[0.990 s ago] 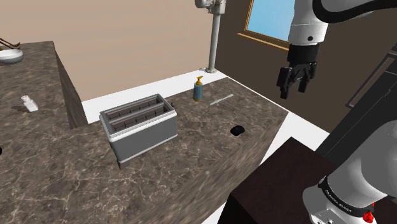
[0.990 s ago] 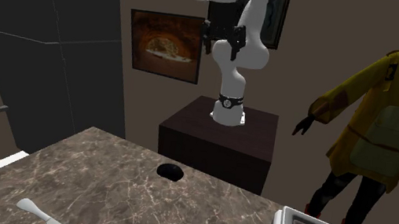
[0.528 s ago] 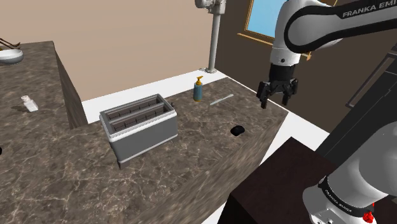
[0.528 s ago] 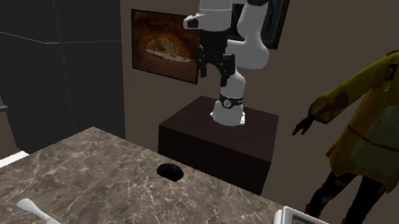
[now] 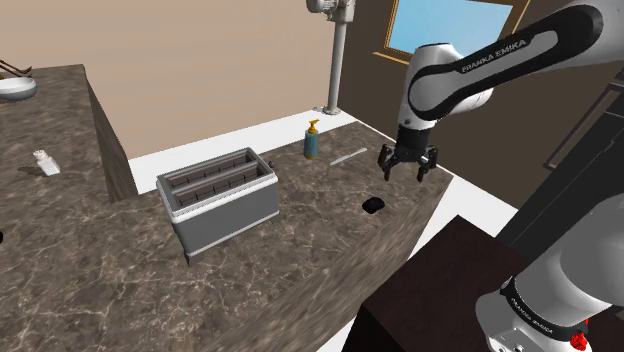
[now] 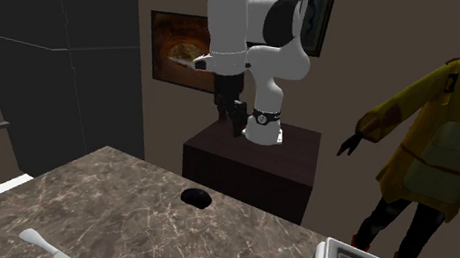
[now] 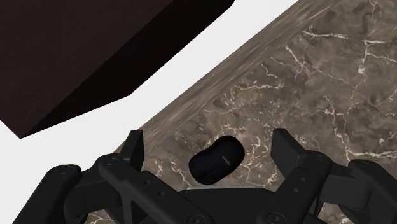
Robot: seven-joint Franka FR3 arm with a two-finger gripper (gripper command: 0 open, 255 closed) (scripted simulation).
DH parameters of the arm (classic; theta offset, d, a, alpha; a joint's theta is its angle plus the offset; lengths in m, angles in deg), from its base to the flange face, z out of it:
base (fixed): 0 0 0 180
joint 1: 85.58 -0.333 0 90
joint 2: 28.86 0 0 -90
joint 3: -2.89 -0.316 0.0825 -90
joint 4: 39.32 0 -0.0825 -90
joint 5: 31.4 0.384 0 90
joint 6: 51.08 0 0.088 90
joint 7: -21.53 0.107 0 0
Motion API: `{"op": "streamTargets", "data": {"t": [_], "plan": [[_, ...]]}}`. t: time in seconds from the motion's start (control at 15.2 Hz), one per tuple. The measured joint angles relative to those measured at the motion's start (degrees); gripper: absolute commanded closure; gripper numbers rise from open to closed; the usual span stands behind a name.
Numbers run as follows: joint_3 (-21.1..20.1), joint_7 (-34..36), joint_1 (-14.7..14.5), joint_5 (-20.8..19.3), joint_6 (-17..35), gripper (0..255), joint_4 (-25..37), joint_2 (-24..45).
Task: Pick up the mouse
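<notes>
Shoulder view: I logged black mouse (image 5: 373, 206) at 7 o'clock from the gripper (image 5: 404, 172), apart, long axis oblique to the jaws; gripper stood spread, empty.

Quick update: my gripper (image 5: 405, 166) has dropped a fair bit in the last second. In the shoulder view it went from high in the upper right of the frame, down and to the left. It now hangs right of centre over the far corner of the counter (image 5: 300, 250), close to the mouse (image 5: 373, 205) and just up-right of it. In the second exterior view the gripper (image 6: 232, 115) slid from top centre down to about mid-height, a touch left. My forearm (image 5: 500, 55) has also swung across the shoulder view's upper right, so its lettering is readable now.
</notes>
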Motion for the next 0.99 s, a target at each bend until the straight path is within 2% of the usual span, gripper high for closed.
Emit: {"op": "streamTargets", "data": {"t": [0.2,0.99], "plan": [[0.06,4.17,0.99,0.53,7.37,0,0.10,6.55],[2.72,17.88,3.49,3.64,26.88,0,9.46,31.76]]}}
